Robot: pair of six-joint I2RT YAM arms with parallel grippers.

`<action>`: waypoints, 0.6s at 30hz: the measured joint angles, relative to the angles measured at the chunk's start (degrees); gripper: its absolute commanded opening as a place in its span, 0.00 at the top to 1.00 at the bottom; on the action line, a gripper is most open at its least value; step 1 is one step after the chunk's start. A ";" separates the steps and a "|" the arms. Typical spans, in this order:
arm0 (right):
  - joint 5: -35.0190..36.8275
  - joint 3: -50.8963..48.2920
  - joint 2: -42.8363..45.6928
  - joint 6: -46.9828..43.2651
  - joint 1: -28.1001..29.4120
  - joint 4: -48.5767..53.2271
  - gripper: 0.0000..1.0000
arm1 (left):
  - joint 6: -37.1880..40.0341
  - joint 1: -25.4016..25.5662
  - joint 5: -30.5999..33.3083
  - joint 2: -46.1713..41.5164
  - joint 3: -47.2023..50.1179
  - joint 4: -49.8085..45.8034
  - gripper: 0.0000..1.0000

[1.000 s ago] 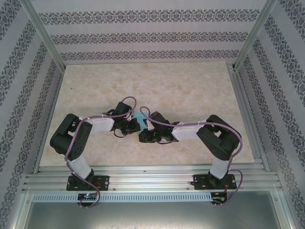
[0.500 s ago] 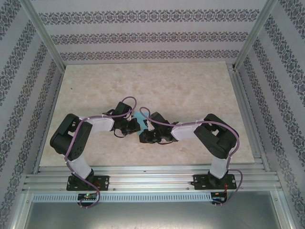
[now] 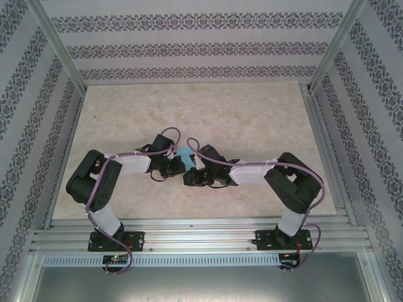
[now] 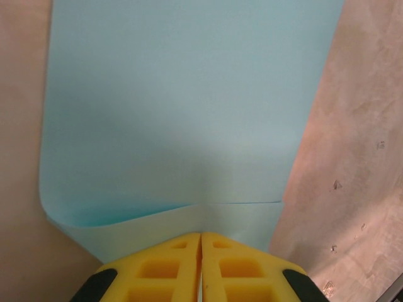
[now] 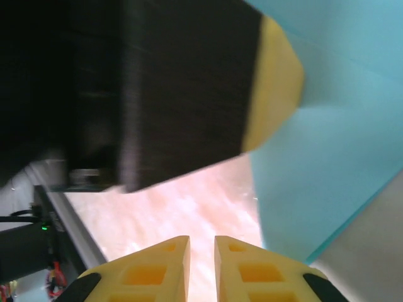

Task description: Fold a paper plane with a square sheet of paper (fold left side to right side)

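Mid-fold, I'd say: the left gripper (image 4: 200, 242) is pinched on the near edge of the square sheet of paper (image 4: 182, 107), mid-table; the right gripper (image 5: 201, 242) stands slightly parted, empty. Next: align edges, press the crease (left wrist view shows the doubled layer; overhead, a blue sliver).

Your left arm (image 3: 126, 165) bends at the elbow and its forearm reaches toward 3 o'clock. The left tool (image 4: 200, 236) is pinched tight on the paper (image 4: 189, 113) edge. Your right arm (image 3: 255, 172) mirrors it, reaching toward 9 o'clock. The right tool (image 5: 201, 242), fingers slightly parted, sits just at 5 o'clock of the left tool.
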State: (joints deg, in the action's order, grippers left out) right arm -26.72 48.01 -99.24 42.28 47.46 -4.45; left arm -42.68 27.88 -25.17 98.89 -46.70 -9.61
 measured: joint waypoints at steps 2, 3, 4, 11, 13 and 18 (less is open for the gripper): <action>0.02 0.04 2.32 -0.31 -0.81 0.31 0.79 | -0.02 0.00 0.00 0.00 0.00 0.00 0.91; 0.02 0.11 3.04 -0.39 -1.27 0.31 0.78 | 0.00 0.00 0.00 0.00 0.00 0.00 0.91; 0.02 0.26 3.37 -0.42 -1.75 0.28 0.78 | -0.02 0.00 0.00 0.00 0.02 0.00 0.91; -0.70 0.52 -0.44 -0.31 -2.47 -0.76 0.79 | -0.02 0.00 0.00 0.00 0.02 0.00 0.91; -1.05 0.83 -2.05 -0.26 -2.45 -0.83 0.79 | -0.02 0.00 0.00 0.00 0.00 0.00 0.91; -1.68 1.07 -4.46 0.13 -1.88 -2.23 0.79 | 0.00 0.00 0.00 0.00 0.02 0.00 0.91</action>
State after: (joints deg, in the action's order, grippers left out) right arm -28.40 49.08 -103.70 42.41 45.58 -6.68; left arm -42.68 27.88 -25.17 98.89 -46.68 -9.61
